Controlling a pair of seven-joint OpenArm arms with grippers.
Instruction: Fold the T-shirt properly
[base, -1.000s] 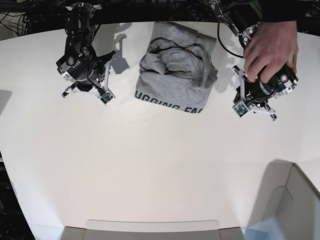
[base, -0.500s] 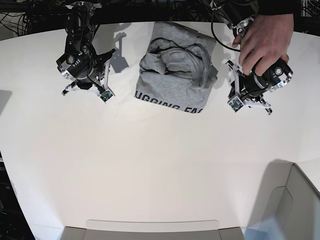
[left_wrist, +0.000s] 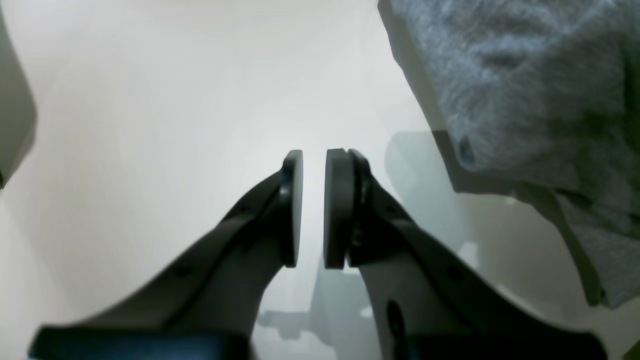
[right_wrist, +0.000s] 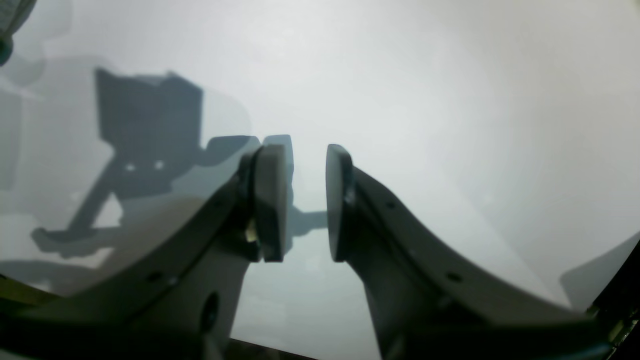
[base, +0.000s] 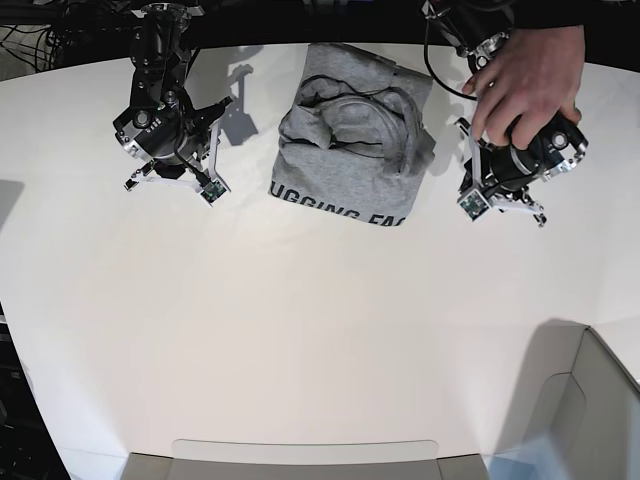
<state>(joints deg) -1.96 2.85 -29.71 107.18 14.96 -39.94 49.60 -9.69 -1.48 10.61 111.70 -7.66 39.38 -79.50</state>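
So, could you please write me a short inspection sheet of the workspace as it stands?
Surface: white table, bare around the shirt.
Job's things: grey T-shirt lies bunched and partly folded at the far middle, lettering along its near edge.
Clutter: nothing seen.
Grippers: left gripper slightly parted, holding nothing, beside the shirt; a person's hand rests on that arm. Right gripper slightly parted, holding nothing, over bare table.
Cables: dark cables behind the far edge.
Surroundings: pale box at the near corner.

A broad white desk (base: 300, 330) fills the view under bright light, with tangled dark cables (base: 60, 30) beyond its far edge.
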